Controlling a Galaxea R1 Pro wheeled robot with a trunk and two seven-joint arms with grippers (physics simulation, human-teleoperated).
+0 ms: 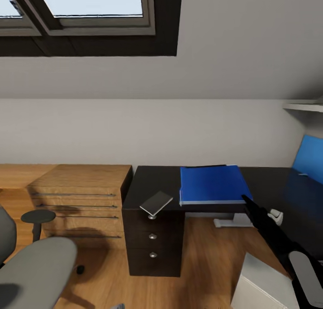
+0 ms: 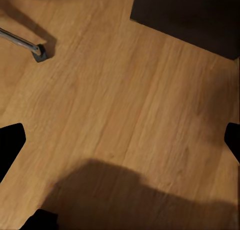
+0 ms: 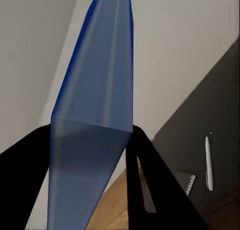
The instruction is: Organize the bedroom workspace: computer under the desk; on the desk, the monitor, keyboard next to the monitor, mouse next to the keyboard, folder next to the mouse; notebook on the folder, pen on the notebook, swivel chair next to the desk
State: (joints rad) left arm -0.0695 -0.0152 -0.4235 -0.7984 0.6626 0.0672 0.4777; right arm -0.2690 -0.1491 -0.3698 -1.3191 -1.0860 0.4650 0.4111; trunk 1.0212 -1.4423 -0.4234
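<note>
The right arm reached up from the lower right to the desk's (image 1: 148, 183) front edge, its right gripper (image 1: 247, 200) clamped on the near right corner of the folder (image 1: 211, 183), which was held above the desktop. The fingertips were hard to make out from the head camera. The left gripper (image 2: 122, 140) hung spread wide over the floor (image 2: 125, 89). The notebook (image 1: 156, 203) overhung the desk edge, left of the folder

Items partly out of our sight:
- Chair (image 1: 31, 268): cut by the left and bottom edges.
- Computer (image 1: 262, 284): cut by the bottom edge, one side behind the right arm.
- Blue panel (image 1: 310, 158): cut by the right edge; we cannot identify it.
- Notebook (image 3: 190, 182): only a corner shows past a finger (image 3: 150, 190).
- Folder (image 3: 92, 140): blurred, cut top and bottom; it is clamped.
</note>
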